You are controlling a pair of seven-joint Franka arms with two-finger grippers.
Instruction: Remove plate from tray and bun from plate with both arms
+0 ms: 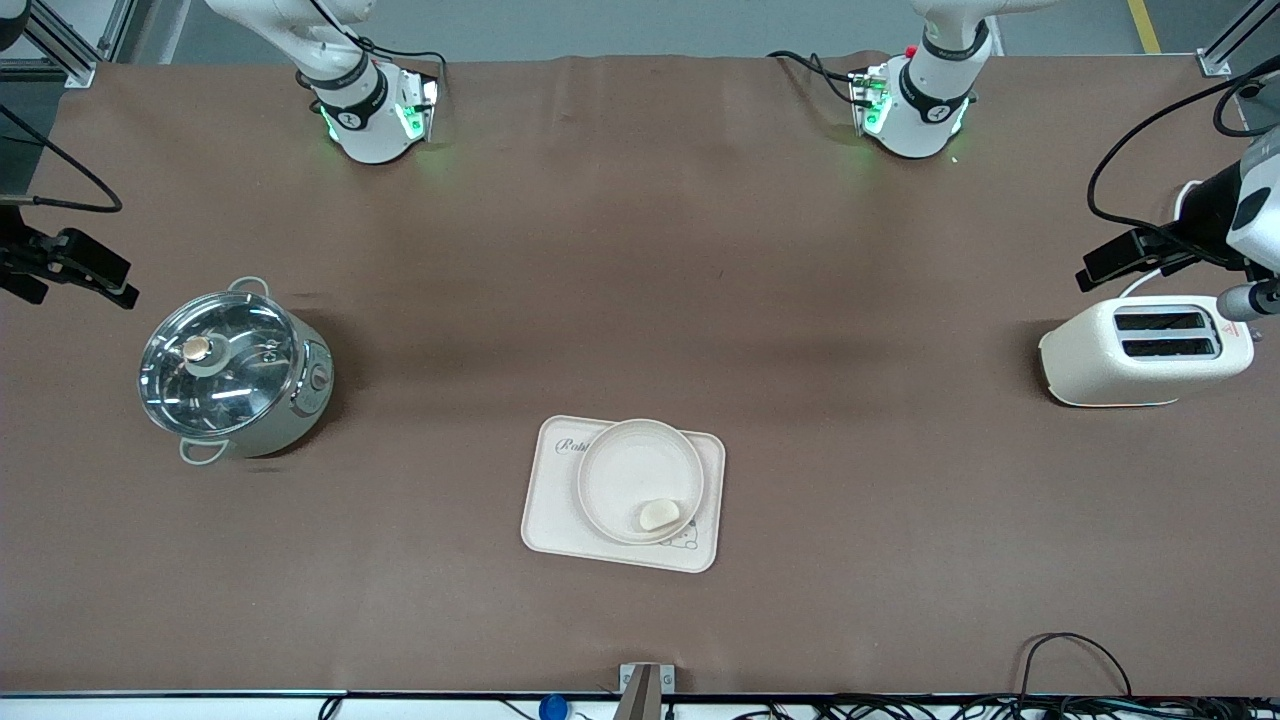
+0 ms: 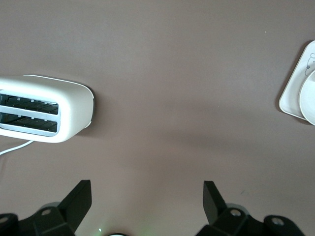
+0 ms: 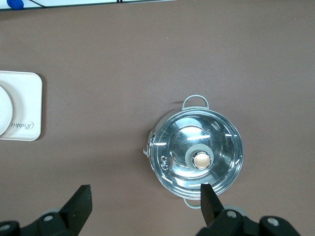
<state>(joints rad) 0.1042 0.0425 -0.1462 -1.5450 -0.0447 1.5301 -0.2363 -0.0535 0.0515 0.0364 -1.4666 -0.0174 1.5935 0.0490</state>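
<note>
The round cream plate (image 1: 640, 480) lies on the rectangular cream tray (image 1: 560, 520) with the rabbit drawing, in the middle of the table near the front camera. The small pale bun (image 1: 659, 514) lies in the plate, at its rim nearest the front camera. My left gripper (image 2: 146, 197) is open and empty, up over the table beside the toaster (image 1: 1145, 352). My right gripper (image 3: 146, 202) is open and empty, up over the table beside the pot (image 1: 235, 370). Both are well away from the plate. The tray's edge shows in both wrist views (image 2: 294, 96) (image 3: 27, 105).
A white two-slot toaster (image 2: 44, 109) stands at the left arm's end of the table. A pale green pot with a glass lid (image 3: 197, 156) stands at the right arm's end. Cables run along the table edge nearest the front camera.
</note>
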